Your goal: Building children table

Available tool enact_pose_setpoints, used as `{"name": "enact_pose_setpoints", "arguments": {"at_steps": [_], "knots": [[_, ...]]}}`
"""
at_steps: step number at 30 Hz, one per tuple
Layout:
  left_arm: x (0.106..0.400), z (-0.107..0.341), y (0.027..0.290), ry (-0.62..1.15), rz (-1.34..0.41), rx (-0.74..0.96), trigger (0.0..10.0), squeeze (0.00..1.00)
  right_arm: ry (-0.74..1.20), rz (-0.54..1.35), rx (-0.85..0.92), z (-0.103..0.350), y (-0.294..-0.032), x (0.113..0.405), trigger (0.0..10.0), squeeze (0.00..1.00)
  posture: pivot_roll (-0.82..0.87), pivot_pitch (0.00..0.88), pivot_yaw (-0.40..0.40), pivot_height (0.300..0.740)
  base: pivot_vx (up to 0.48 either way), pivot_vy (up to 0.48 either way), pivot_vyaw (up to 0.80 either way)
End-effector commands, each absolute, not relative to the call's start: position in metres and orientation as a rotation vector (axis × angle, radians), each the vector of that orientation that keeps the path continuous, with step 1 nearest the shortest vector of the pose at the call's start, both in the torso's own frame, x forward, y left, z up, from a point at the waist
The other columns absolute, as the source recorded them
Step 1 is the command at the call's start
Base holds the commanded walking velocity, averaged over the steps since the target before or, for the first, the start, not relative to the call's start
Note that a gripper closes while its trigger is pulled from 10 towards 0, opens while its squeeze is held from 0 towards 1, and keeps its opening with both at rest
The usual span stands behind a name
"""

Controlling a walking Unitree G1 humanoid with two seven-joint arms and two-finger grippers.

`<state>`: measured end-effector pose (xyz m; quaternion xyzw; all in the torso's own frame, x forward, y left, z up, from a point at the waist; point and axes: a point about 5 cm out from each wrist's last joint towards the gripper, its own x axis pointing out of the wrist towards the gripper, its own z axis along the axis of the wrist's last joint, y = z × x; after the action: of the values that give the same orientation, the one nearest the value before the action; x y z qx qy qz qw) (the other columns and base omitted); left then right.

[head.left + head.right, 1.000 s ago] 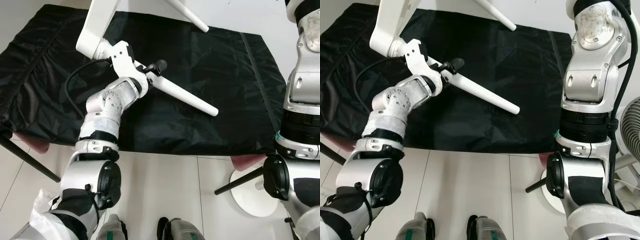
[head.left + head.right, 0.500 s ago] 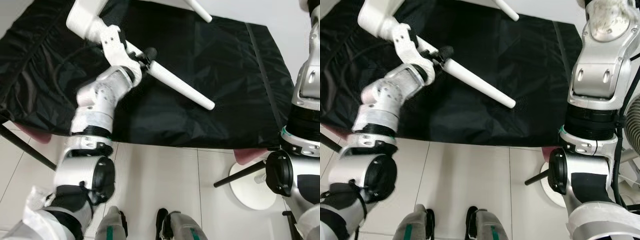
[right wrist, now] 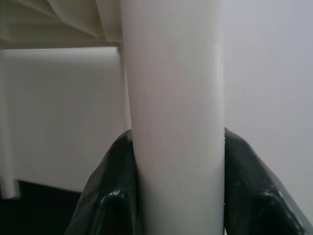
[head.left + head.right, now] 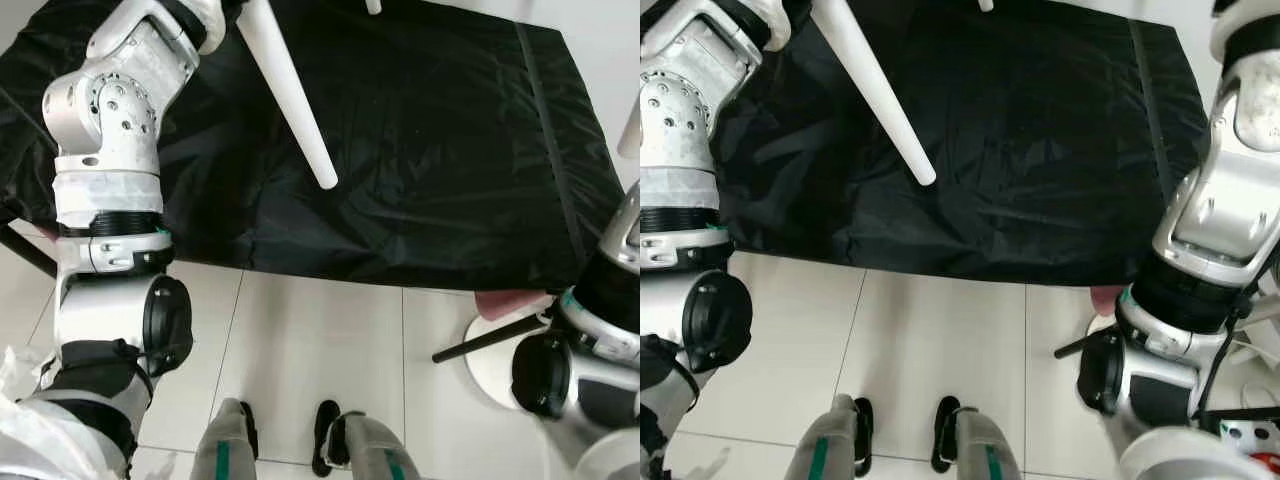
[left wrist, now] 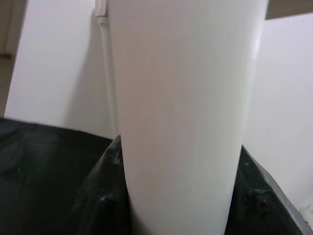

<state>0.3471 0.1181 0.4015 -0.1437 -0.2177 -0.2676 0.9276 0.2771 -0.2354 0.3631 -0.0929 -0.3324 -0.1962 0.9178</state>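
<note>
Left tool (image 5: pixel 173 215) pinching smooth white tapered plastic leg (image 4: pixel 292 100); right tool (image 3: pixel 178 196) clamped on second white leg. Keep both grips firm, legs aligned above black fabric-covered desk (image 4: pixel 450 150).

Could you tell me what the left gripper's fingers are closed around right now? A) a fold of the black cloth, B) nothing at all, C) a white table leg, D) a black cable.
C: in the left wrist view, the black fingers sit either side of the white table leg.

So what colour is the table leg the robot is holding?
White. The table leg shows best in the left eye view, against the black cloth.
</note>
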Motion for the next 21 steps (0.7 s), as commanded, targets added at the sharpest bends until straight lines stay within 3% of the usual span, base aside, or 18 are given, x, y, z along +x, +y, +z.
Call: {"name": "enact_pose_setpoints", "arguments": {"at_steps": [1,2,3,5,6,10,11,12,15,20,21], "knots": [[0.321,0.431,0.107,-0.604,-0.710,-0.267,0.0,0.00,-0.508,-0.422,-0.019,0.318,-0.254,0.290,10.0,0.00,0.06,0.180,-0.080,0.740,0.000,0.000,0.00],[0.321,0.427,0.100,-0.579,-0.736,-0.230,0.0,0.00,-0.463,-0.386,0.109,0.292,-0.254,0.295,10.0,0.00,0.06,0.180,-0.080,0.740,0.000,0.000,0.00],[0.323,0.416,0.091,-0.525,-0.772,-0.195,3.2,0.00,-0.424,-0.314,0.277,0.269,-0.249,0.299,10.0,0.00,0.06,0.177,-0.084,0.740,0.000,0.000,0.00],[0.324,0.409,0.087,-0.489,-0.793,-0.171,3.2,0.00,-0.405,-0.274,0.379,0.255,-0.246,0.301,10.0,0.00,0.06,0.177,-0.084,0.740,0.000,0.000,0.00],[0.326,0.402,0.082,-0.454,-0.809,-0.161,10.0,0.00,-0.378,-0.260,0.395,0.245,-0.244,0.302,10.0,0.00,0.05,0.176,-0.081,0.740,0.000,0.000,0.00],[0.331,0.384,0.077,-0.406,-0.805,-0.093,10.0,0.00,-0.361,-0.227,0.419,0.237,-0.240,0.302,10.0,0.00,0.06,0.174,-0.083,0.740,0.000,0.000,0.00],[0.332,0.378,0.076,-0.375,-0.827,-0.105,10.0,0.22,-0.367,-0.226,0.364,0.238,-0.240,0.301,10.0,0.01,0.05,0.171,-0.074,0.740,0.000,0.000,0.00],[0.334,0.371,0.078,-0.352,-0.842,-0.119,10.0,1.00,-0.378,-0.228,0.324,0.239,-0.242,0.299,10.0,1.00,0.05,0.171,-0.070,0.740,0.000,0.000,0.00],[0.338,0.364,0.084,-0.325,-0.832,-0.151,10.0,1.00,-0.401,-0.223,0.275,0.241,-0.244,0.296,10.0,1.00,0.05,0.168,-0.070,0.740,0.000,0.000,0.00],[0.338,0.348,0.089,-0.308,-0.811,-0.057,10.0,1.00,-0.451,-0.194,0.263,0.239,-0.240,0.286,10.0,1.00,0.05,0.163,-0.065,0.740,0.000,0.000,0.00],[0.336,0.345,0.093,-0.325,-0.816,-0.045,10.0,0.00,-0.462,-0.177,0.249,0.238,-0.237,0.282,10.0,1.00,0.05,0.162,-0.063,0.740,0.000,0.000,0.00]]}}
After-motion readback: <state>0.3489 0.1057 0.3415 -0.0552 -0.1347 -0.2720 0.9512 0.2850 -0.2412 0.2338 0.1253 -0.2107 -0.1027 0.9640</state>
